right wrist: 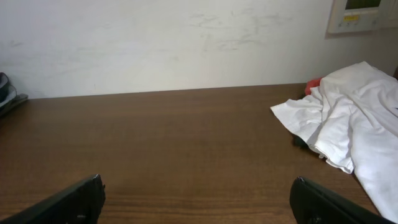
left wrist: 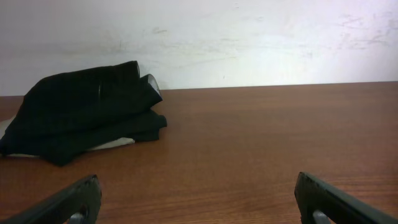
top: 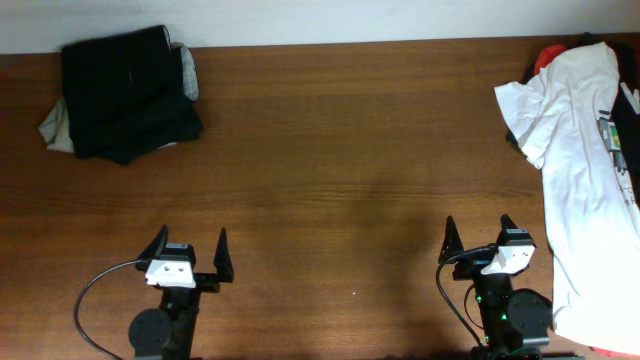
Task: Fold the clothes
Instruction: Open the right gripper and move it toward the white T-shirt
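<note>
Left jaws, right jaws both standing wide, gripping nothing, hovering low over bench [top: 330,170]. White T-shirt [top: 580,150] lying crumpled just right of right jaws, stretching well ahead. Probably handling light, limp, sagging; near sleeve edge looking best for pinching

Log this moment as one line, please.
left gripper open, empty; right gripper open, empty; white T-shirt crumpled, right edge; dark clothes piled far left
</note>
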